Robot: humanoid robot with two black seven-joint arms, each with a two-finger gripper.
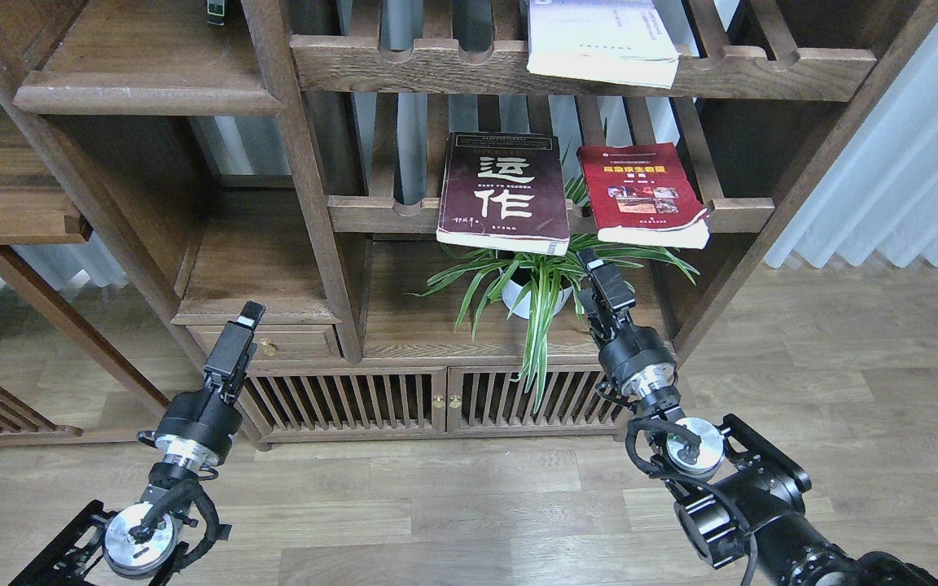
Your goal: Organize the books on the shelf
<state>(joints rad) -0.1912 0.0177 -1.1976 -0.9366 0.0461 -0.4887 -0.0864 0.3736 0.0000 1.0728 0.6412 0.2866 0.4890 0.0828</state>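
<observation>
A dark maroon book (503, 194) with big white characters lies flat on the middle slatted rack, its front end hanging over the rail. Right of it on the same rack lies a red book (648, 195) with a yellow title. A pale white book (603, 41) rests on the upper slatted rack. The shelf (147, 81), a solid dark board with a rounded front edge, is at the upper left and holds a small dark object. My left gripper (251, 313) hovers before the small drawer. My right gripper (591, 264) points up just below the red book. Neither gripper's fingers can be told apart.
A spider plant in a white pot (530, 297) stands under the books, its leaves close to my right gripper. A drawer with a brass knob (267, 348) sits below the lower left board. Slatted cabinet doors (436, 399) run along the bottom. Wooden uprights (306, 179) separate the bays.
</observation>
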